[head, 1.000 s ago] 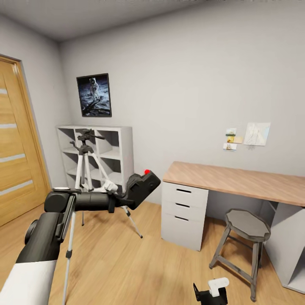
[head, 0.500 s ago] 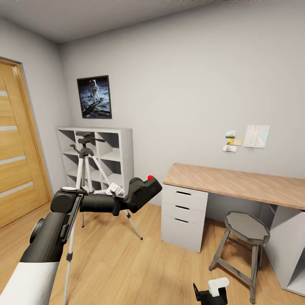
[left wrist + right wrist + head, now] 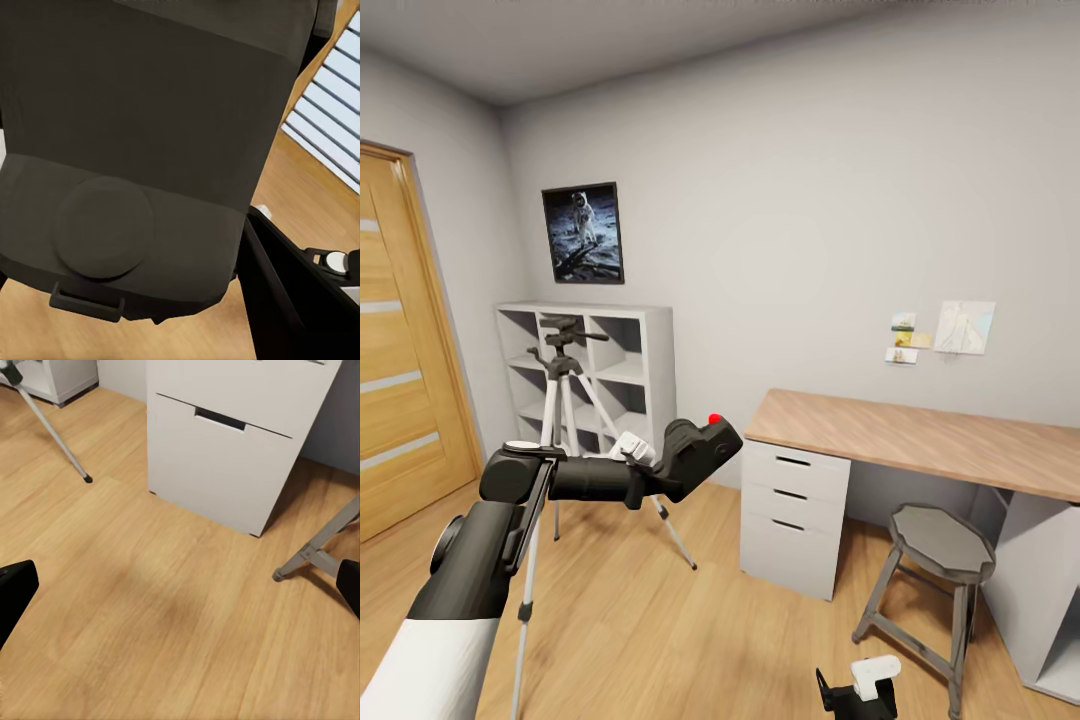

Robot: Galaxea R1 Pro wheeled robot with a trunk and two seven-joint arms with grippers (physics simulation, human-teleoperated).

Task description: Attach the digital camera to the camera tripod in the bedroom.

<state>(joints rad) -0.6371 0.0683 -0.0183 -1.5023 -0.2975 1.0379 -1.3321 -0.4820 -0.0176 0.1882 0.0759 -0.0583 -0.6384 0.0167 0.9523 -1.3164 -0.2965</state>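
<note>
Partly, the left gripper (image 3: 650,465) is hiding behind the boxy black digital camera (image 3: 698,452) it is clamping, red dot tilting up away from the silver-legged camera tripod (image 3: 565,400). Low beside the grey octagonal stool (image 3: 940,535), the right gripper (image 3: 857,690) is showing fingertips standing apart.

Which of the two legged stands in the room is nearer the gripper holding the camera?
The camera tripod, silver-legged, before the white shelf, just behind the left gripper; the grey stool stands by the desk.

The wood floor (image 3: 620,610) is stood on by the tripod (image 3: 565,400), shelf (image 3: 635,370), desk (image 3: 920,435) and stool (image 3: 935,560).
</note>
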